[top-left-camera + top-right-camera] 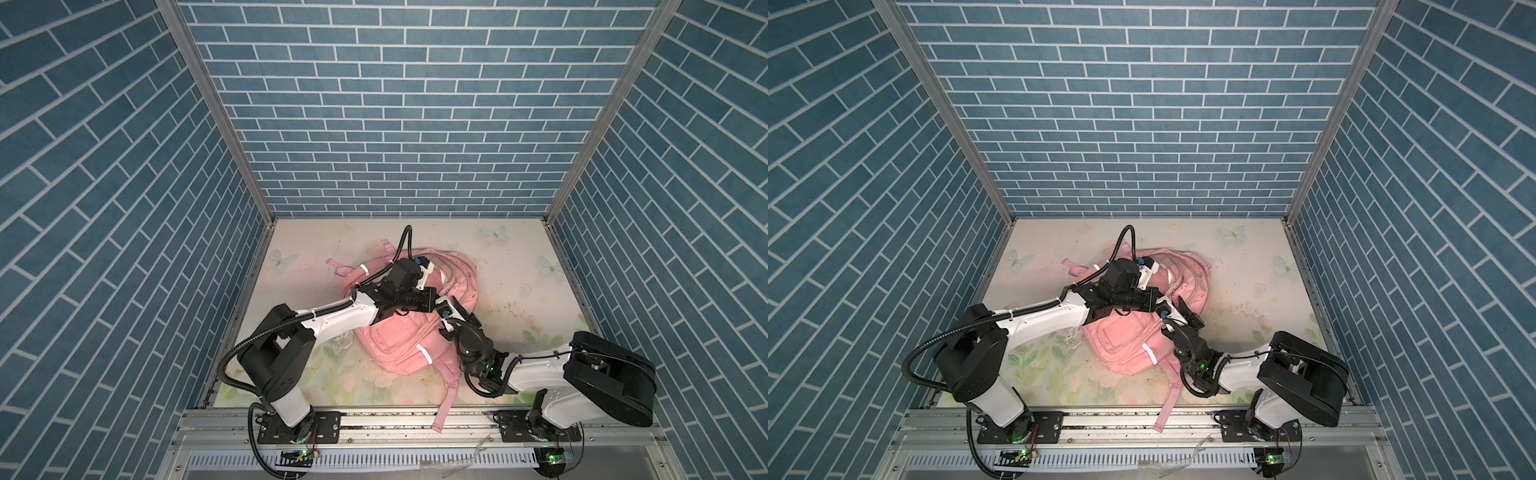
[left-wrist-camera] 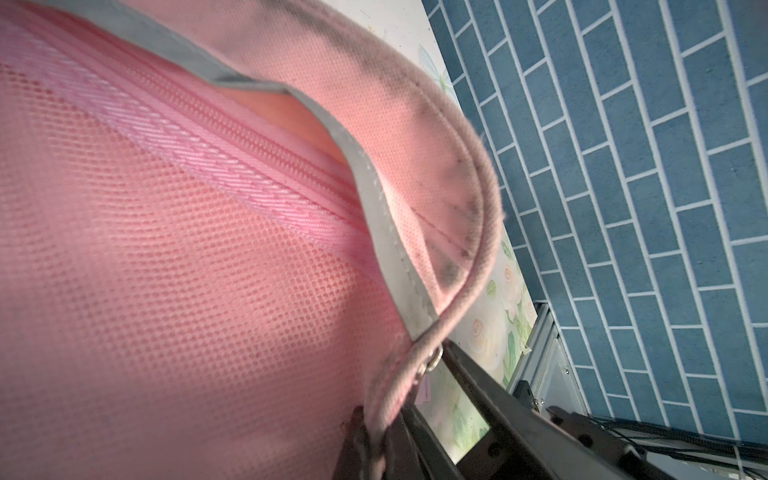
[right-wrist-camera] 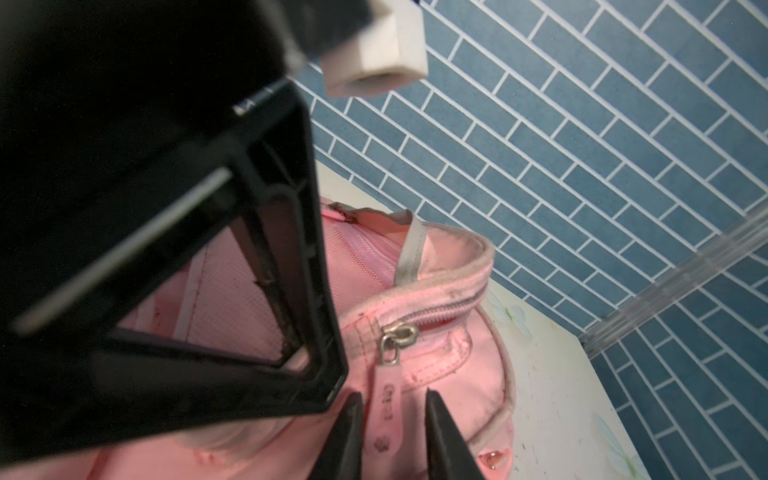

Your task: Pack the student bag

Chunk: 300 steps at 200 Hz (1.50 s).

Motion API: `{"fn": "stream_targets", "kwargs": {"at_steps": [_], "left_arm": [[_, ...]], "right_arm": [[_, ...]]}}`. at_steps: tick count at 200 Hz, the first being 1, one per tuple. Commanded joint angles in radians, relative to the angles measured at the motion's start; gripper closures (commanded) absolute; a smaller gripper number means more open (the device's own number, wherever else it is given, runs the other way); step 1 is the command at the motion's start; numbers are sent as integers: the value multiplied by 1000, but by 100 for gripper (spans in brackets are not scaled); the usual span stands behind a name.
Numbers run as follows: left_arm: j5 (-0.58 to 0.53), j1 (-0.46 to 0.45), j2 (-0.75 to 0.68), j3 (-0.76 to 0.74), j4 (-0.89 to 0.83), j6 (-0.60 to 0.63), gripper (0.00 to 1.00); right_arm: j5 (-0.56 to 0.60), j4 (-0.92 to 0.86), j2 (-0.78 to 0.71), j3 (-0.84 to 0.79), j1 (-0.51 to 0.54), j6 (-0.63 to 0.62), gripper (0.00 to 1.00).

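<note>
Left gripper fingers pinch the piped rim of the large pink fabric backpack, which lies mid-way across the floral table. Right gripper fingers stand spread either side of its pink zip pull tab.

Both top views sit way up over the student bag, on the arm-base side of it, tilted steeply down toward the back wall beyond it. They overlap almost completely: bag plus the whole table. Left wrist view is jammed right up against the bag, mostly pink mesh, brick wall behind. Right wrist view hangs close over the bag's front, looking across it to the wall. Both wrist views catch that mesh and the grey trim.
</note>
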Motion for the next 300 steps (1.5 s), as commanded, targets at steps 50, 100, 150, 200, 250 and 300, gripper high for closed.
{"fn": "stream_targets", "kwargs": {"at_steps": [50, 100, 150, 200, 250, 300], "left_arm": [[58, -12, -28, 48, -32, 20, 100], [39, -11, -47, 54, -97, 89, 100], [39, -12, -50, 54, -109, 111, 100], [33, -12, -58, 54, -143, 151, 100], [-66, -12, -85, 86, -353, 395, 100], [-131, -11, -128, 81, -450, 612, 100]], "right_arm": [[-47, -71, -48, 9, -17, 75, 100], [-400, -163, -210, -59, -109, 205, 100], [-540, -208, -255, -72, -184, 251, 100], [-598, -232, -273, -68, -225, 273, 100], [-683, -344, -360, -68, -326, 366, 100], [-775, -457, -382, -28, -461, 378, 100]]}}
